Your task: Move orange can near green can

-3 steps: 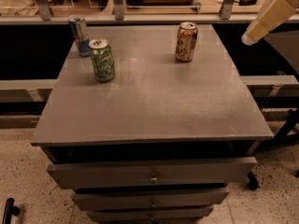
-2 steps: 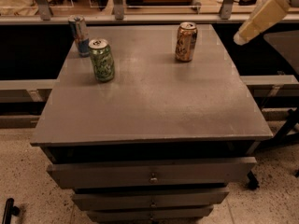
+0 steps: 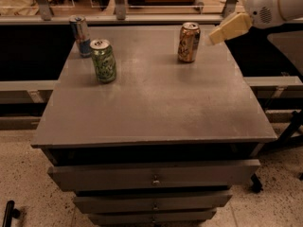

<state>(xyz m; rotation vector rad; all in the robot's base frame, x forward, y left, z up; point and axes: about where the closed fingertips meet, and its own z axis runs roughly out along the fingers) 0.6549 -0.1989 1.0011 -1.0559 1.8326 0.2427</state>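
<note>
Grey worktop (image 3: 156, 103) carries three cans above a stack of drawers (image 3: 154, 176). At the far left corner stands a slim blue-and-silver can (image 3: 79, 34). Just in front of it and a little to the right, the green can (image 3: 103, 60) stands upright. Well apart from both, toward the far right of the worktop, the orange can (image 3: 189, 42) stands upright and untouched. Right of that can, near it but not touching, the tan hand (image 3: 222, 32) hangs above the worktop's right edge, reaching in from a white arm (image 3: 272, 4); whether it is spread or pressed together, I cannot tell.
</note>
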